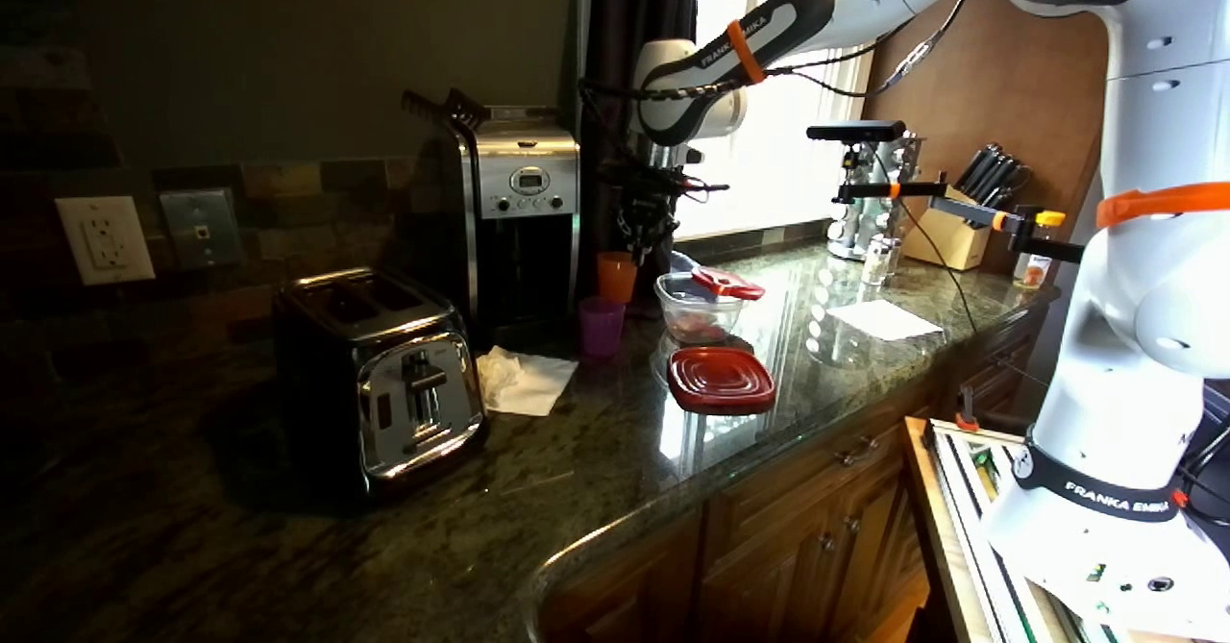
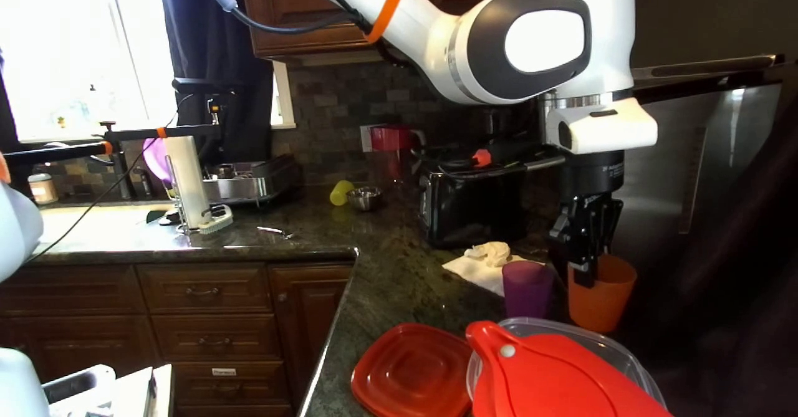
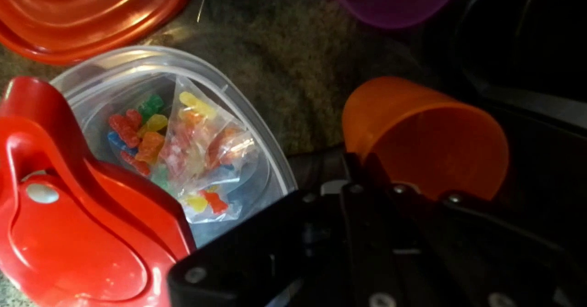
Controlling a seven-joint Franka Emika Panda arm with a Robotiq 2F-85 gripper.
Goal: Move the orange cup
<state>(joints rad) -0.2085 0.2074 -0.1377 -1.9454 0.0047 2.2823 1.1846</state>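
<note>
The orange plastic tumbler (image 2: 605, 305) is held roughly upright just beside the clear plastic container (image 3: 158, 58). Its wall is pinched between the fingers (image 2: 584, 275) of the gripper (image 3: 362, 160), one outside and one inside, presumably because a thin wall is clasped more easily than the full width. Its base is lifted off the stone counter (image 2: 405, 292). The purple tumbler (image 2: 527, 289) is placed near the container, so a carry clear of both may be needed. On the container's rim a red riveted implement (image 3: 82, 238) is laid, above gummy candies (image 3: 149, 146), some bagged. Beside the container the square red lid (image 2: 414, 370) is set flat, probably for access.
</note>
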